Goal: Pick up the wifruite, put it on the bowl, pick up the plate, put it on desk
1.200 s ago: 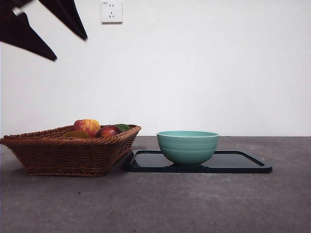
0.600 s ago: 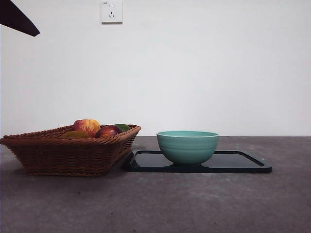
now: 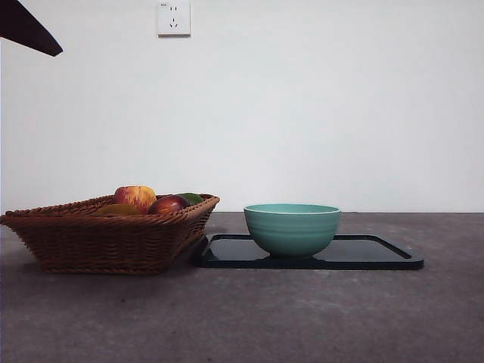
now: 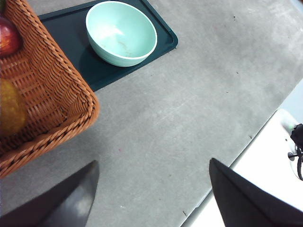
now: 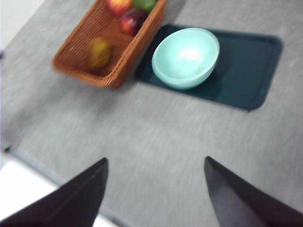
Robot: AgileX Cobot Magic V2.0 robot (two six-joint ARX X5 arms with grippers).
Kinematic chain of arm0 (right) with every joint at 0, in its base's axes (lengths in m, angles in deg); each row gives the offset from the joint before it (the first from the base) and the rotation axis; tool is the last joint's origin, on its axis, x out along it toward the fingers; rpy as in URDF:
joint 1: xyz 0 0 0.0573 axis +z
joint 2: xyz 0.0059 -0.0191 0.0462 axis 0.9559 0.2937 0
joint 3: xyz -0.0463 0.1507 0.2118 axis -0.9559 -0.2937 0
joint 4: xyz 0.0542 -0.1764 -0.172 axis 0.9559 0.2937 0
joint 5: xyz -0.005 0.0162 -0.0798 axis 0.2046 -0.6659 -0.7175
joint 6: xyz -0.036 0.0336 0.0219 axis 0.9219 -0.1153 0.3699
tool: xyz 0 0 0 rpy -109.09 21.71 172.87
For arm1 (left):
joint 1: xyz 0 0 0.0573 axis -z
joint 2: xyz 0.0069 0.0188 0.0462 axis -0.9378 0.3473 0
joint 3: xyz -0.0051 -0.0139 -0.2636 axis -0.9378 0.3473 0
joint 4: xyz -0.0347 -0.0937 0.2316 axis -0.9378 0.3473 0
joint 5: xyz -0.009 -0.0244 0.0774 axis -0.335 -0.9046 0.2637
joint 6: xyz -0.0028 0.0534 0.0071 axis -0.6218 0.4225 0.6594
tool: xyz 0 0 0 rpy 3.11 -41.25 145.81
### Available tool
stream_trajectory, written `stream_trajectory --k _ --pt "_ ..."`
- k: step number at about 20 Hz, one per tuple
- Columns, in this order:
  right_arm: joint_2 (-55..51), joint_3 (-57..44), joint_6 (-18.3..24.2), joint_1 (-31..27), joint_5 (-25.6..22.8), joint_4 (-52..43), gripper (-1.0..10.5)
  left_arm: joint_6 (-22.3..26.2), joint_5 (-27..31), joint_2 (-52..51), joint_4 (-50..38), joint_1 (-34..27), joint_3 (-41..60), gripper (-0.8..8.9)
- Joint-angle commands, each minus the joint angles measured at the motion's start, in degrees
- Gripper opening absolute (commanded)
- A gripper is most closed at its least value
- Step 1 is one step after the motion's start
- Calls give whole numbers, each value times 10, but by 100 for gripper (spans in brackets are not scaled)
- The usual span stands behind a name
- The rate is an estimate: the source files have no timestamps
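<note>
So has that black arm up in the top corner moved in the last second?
Yes. The black arm tip has pulled back toward the corner, away from the white wall socket.

no legible txt, labels, brands or nos. anywhere; none

Wicker basket (image 3: 106, 238), black tray (image 3: 378, 253)

the wicker basket (image 4: 42, 94) is cut off at the left wrist picture's edge; the right wrist picture is blurred throughout.
</note>
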Motion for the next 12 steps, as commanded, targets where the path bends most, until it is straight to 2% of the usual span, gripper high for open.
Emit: stream_trajectory --k 1,6,12 --pt "50 10 -15 2 -3 -48 339 7 -5 3 -7 3 -8 374" --pt "222 42 2 -25 -3 -132 339 7 -5 3 -7 3 -8 374" --pt "436 157 47 -75 -2 -140 339 7 -5 3 -7 3 -8 373"
